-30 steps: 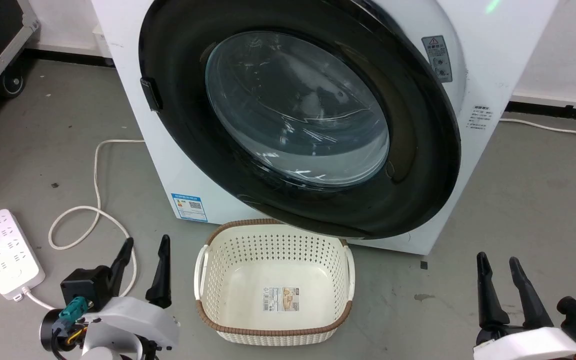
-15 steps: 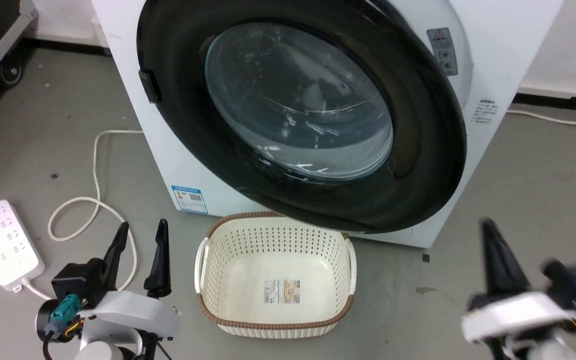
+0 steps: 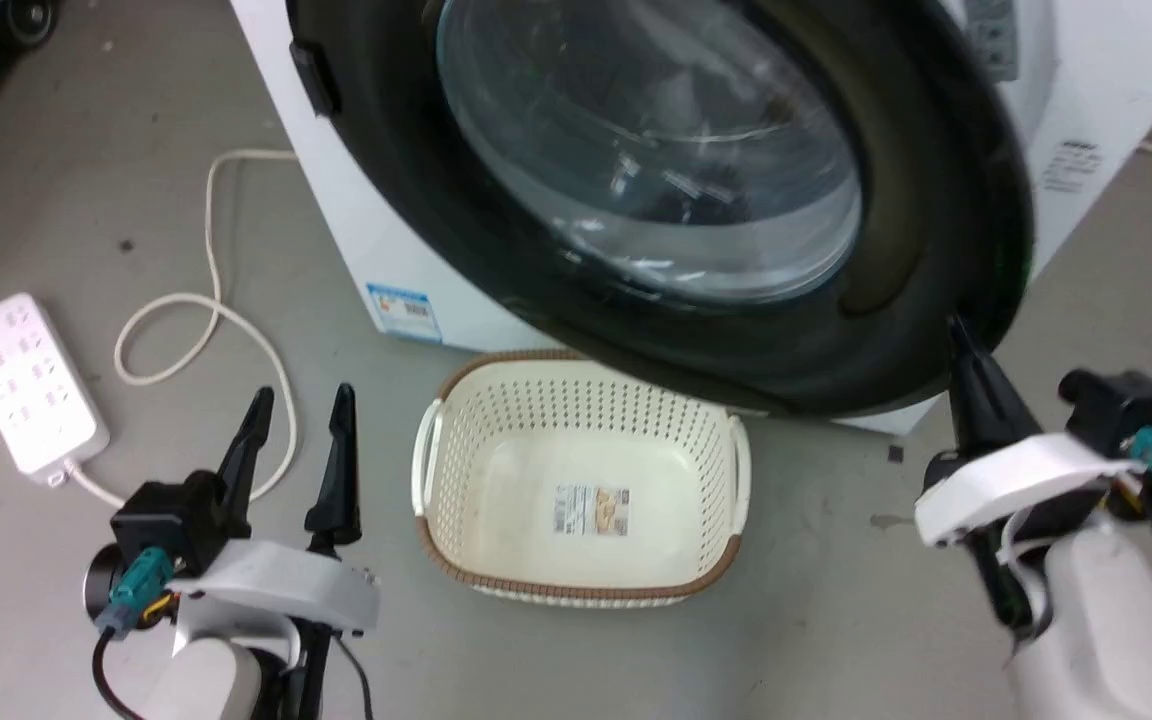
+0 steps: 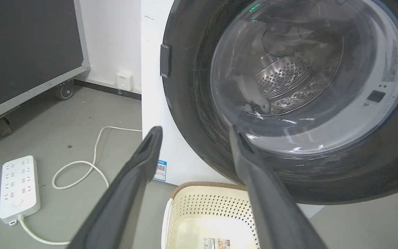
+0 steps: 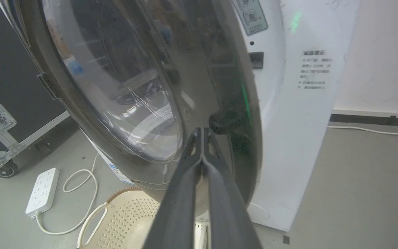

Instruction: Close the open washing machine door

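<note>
In the head view, the washing machine door is standing ajar in front of the washing machine. Its glossy black rim is showing just above the far rim of the cream laundry basket on the floor. The left gripper is hanging low beside the basket with its fingers spread, holding nothing, well apart from the door. The right gripper is pointing up at the door's lower right rim with its fingers looking pressed together. Whether it is touching the rim cannot be told from here.

In the left wrist view, the spread fingers are framing the door, and the perforated steel drum is showing through the glass.

In the right wrist view, the two fingers are meeting in a single blade, empty, with the tip close to the dark rim near the door's free edge. That edge is standing off the white front, and the latch socket is lying uncovered beside it.

So the door is not yet shut. The right arm seems to be lining up for a push, and the swing home and the latching are both left to do.
</note>
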